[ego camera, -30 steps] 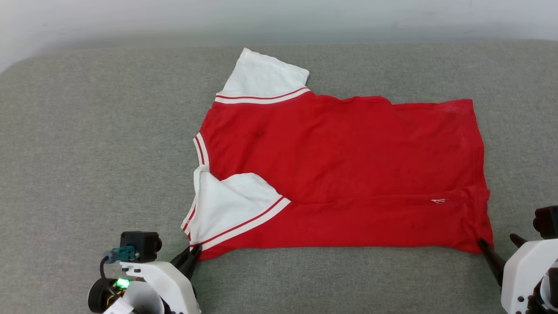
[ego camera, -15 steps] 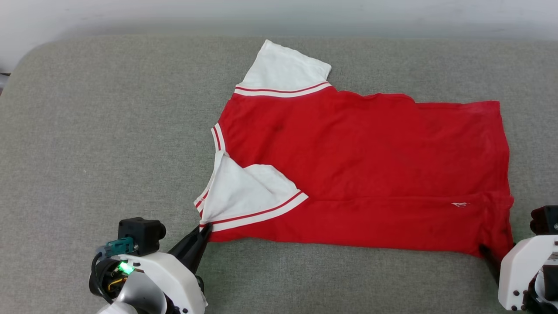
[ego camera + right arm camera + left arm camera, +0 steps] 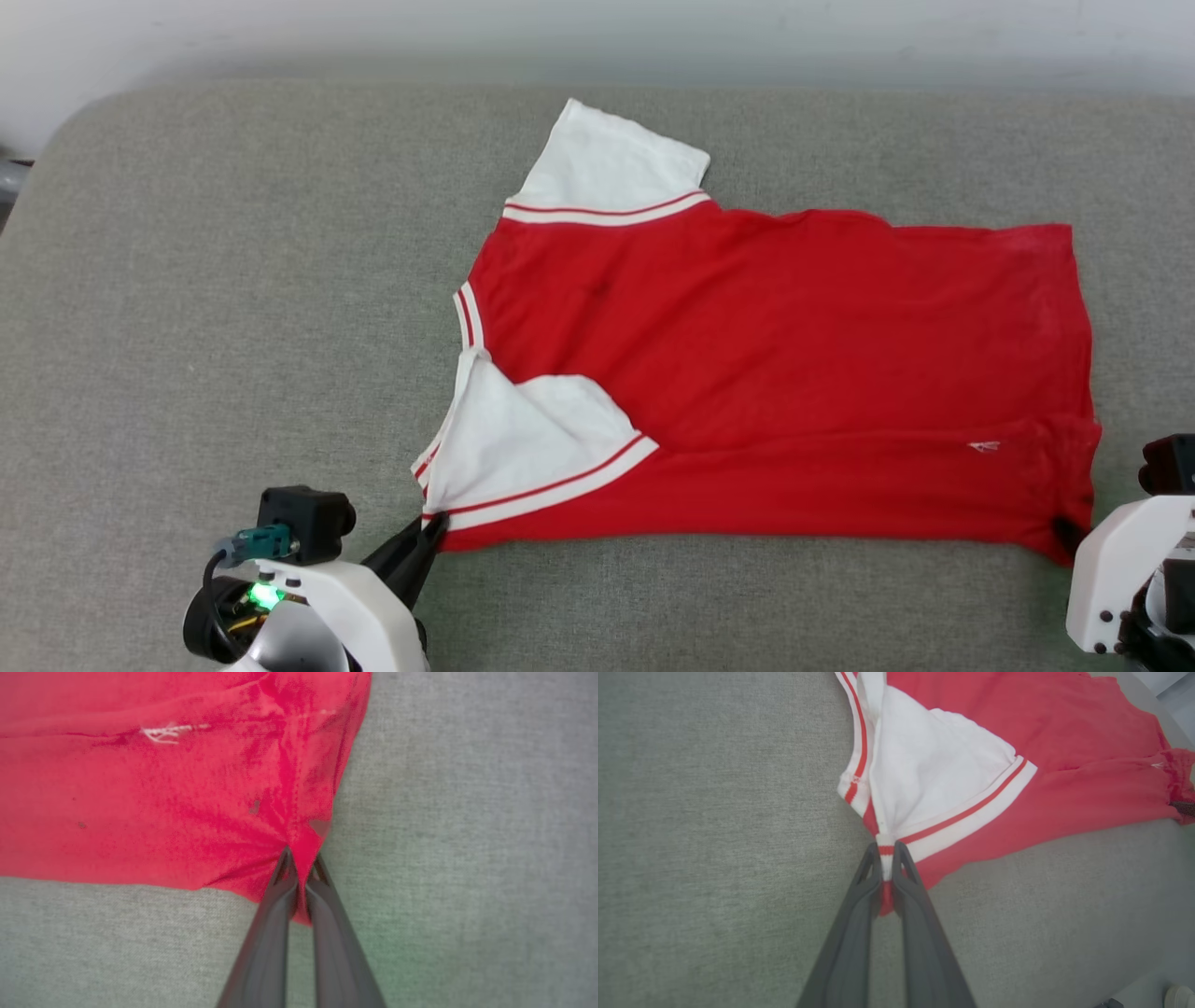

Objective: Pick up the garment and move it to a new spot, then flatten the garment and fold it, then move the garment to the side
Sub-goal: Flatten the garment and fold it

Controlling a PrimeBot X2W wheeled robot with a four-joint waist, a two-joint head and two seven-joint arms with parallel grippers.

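Garment [image 3: 775,345] stretched left-to-right, lying beyond both grippers | left gripper [image 3: 886,851] clamped on near shoulder corner | right gripper [image 3: 301,856] clamped on near hem corner

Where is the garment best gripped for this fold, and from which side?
At its two near corners, coming from the near edge: the garment lies flat, collar leftward, and left gripper and right gripper pinch the shoulder and hem corners.
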